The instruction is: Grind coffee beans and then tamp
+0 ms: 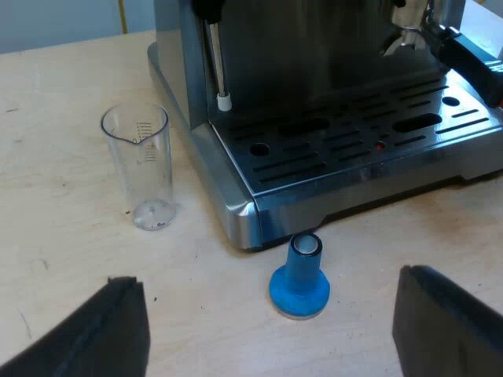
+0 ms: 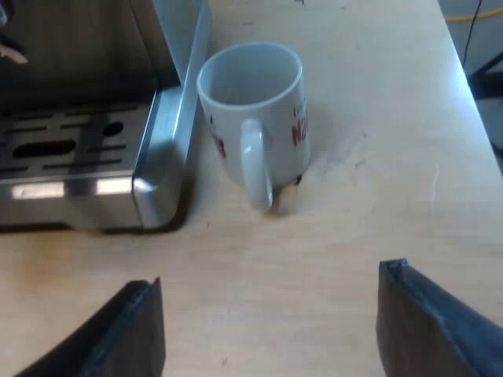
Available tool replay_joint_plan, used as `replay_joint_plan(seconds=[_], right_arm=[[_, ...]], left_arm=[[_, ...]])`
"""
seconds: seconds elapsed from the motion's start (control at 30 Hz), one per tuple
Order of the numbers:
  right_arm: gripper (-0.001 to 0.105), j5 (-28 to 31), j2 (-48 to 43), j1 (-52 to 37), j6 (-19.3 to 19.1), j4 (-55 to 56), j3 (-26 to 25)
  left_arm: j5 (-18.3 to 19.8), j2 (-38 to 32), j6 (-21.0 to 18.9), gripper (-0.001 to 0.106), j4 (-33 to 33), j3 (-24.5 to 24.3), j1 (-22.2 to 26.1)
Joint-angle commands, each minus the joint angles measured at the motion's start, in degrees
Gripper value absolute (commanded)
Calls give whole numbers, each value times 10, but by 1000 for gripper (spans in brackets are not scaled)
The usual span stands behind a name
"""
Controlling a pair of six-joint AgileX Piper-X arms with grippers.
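Beyond the left gripper point(image 1: 271, 342), spread wide and empty, the blue tamper point(image 1: 299, 279) is standing untouched by the espresso machine point(image 1: 314, 118), near the measuring glass point(image 1: 141, 169). The right gripper point(image 2: 275, 334), likewise spread and empty, is hovering before the mug point(image 2: 255, 118). The holder point(image 1: 464, 59) is sitting at the machine's front, so tamping is apparently yet to come; grinding cannot be judged.

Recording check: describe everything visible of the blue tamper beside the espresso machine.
The blue tamper with a flared round base stands upright, base down, on the pale wooden table. A short cylindrical neck ends in a pale glossy top; a thin light rim shows under the base. It sits close to the drip-tray corner of the steel espresso machine, contact unclear. The left tool is open, short of it; nothing grips it.
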Motion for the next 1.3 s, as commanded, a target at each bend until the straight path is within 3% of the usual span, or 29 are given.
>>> replay_joint_plan(seconds=[0.03, 0.37, 0.43, 0.6, 0.97, 1.17, 1.3], right_arm=[[59, -3, 16, 5, -2, 27, -26], [59, -13, 123, 75, -7, 91, -120], [59, -25, 151, 97, -12, 91, -137], [59, -40, 197, 138, -34, 91, -162], [59, -59, 272, 254, -27, 48, -180], [59, -29, 304, 342, -6, -17, -180], [59, 30, 340, 426, 12, -55, -180]], left_arm=[[1, 17, -7, 66, -5, -12, -15], [9, 79, -7, 66, -30, -28, -75], [40, 93, -7, 66, -57, -27, -84], [51, 116, -7, 66, -92, -27, -106], [62, 197, 1, 66, -160, -27, -187], [68, 232, 12, 66, -195, -27, -210], [75, 259, 16, 66, -229, -27, -214]])
